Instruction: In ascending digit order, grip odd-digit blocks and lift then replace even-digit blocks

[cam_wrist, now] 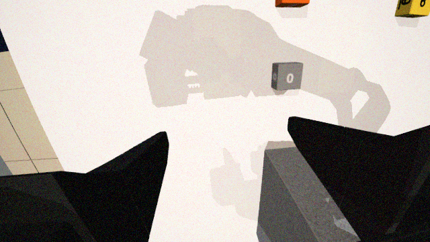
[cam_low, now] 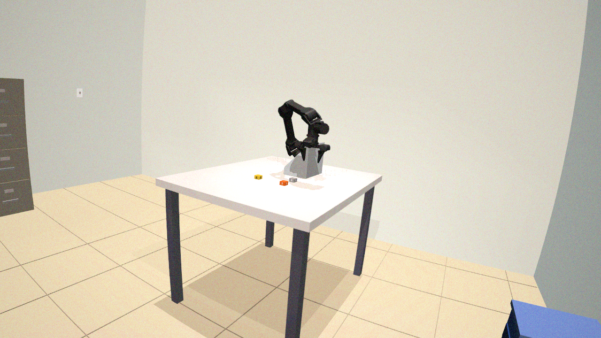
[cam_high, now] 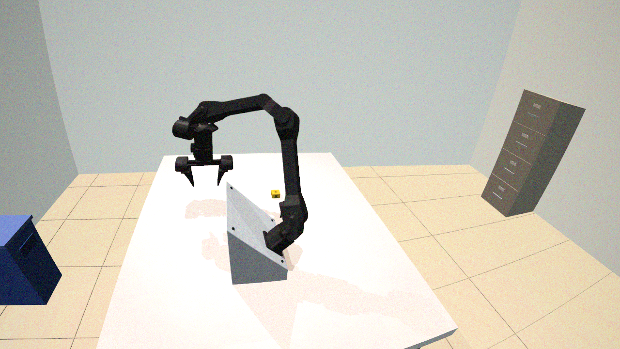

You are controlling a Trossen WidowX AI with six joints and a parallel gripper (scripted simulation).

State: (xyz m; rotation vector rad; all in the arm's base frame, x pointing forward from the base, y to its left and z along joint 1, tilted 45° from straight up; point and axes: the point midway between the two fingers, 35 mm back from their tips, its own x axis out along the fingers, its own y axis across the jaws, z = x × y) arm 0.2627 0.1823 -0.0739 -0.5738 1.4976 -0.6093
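My gripper [cam_high: 206,185] [cam_low: 312,160] [cam_wrist: 228,130] is open and empty, high above the table beside the grey wedge base. A grey block [cam_low: 292,180] [cam_wrist: 285,77] shows a white 0 and sits beyond the right fingertip in the wrist view. An orange block [cam_low: 283,182] [cam_wrist: 292,3] sits near the grey one; the wrist view cuts it off and its digit cannot be read. A yellow block [cam_high: 275,194] [cam_low: 258,177] [cam_wrist: 411,8] stands apart, at the wrist view's upper right corner; its dark digit is partly cut off. The top view does not show the grey and orange blocks.
The grey wedge base [cam_high: 255,256] [cam_low: 303,167] [cam_wrist: 285,195] carries the arm and lies below the right finger in the wrist view. The white table [cam_high: 347,260] [cam_low: 235,188] carries the base and blocks. A blue cabinet [cam_high: 25,260] [cam_low: 554,321] and a brown filing cabinet [cam_high: 524,147] stand off the table.
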